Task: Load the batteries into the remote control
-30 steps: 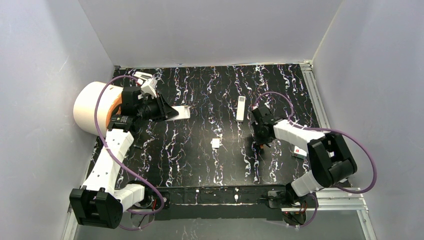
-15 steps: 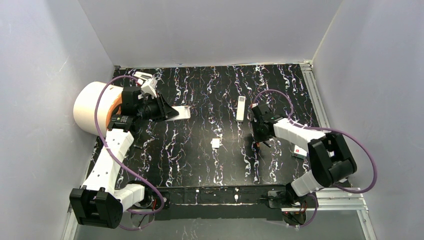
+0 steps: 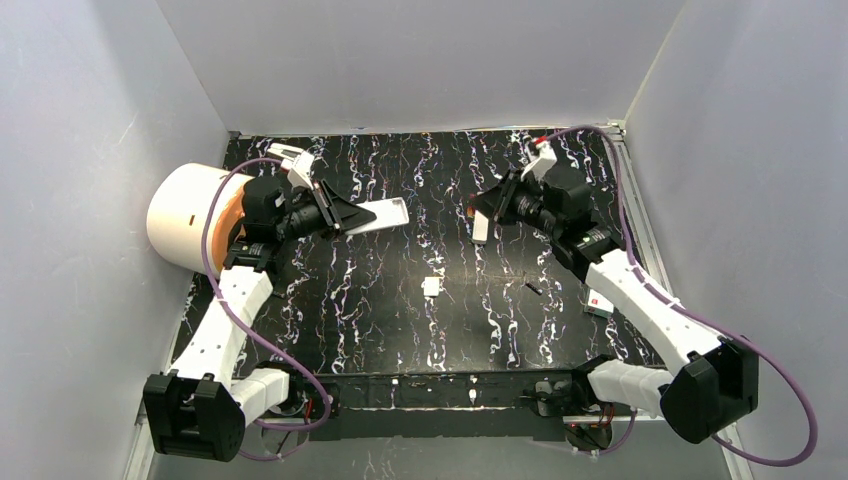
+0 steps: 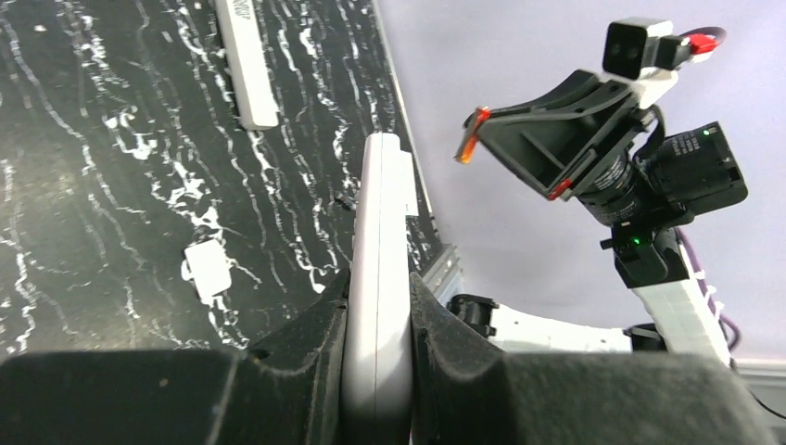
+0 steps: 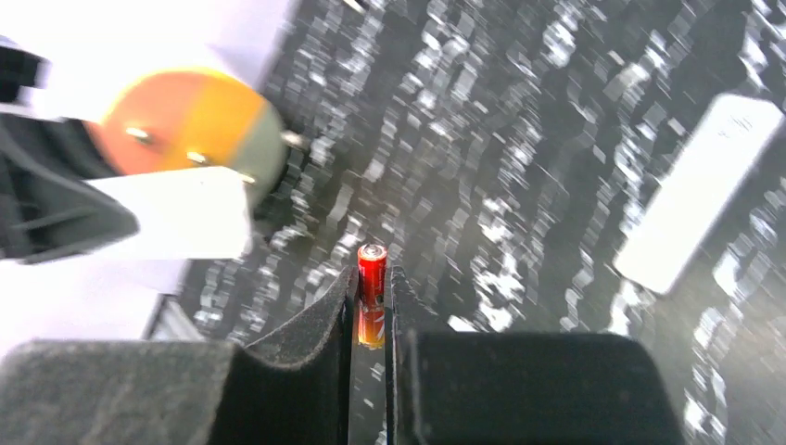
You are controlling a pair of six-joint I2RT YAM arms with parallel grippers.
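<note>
left claw (image 4: 378,280) clamped on white remote (image 4: 381,209), up in the air | right claw (image 5: 373,276) pinching 1 red battery (image 5: 372,264) | 2nd remote (image 5: 700,204) on tabletop (image 3: 400,330)

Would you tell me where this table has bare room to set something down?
Bare: the strip between the white cover and the table's near edge, and its far middle. Crowded: around the lying remote, under the right arm.

Black marbled table (image 3: 380,330), couple of bits on it
A white remote (image 3: 480,232) lay toward the back, and a small white piece (image 3: 431,286) sat mid-table.
</note>
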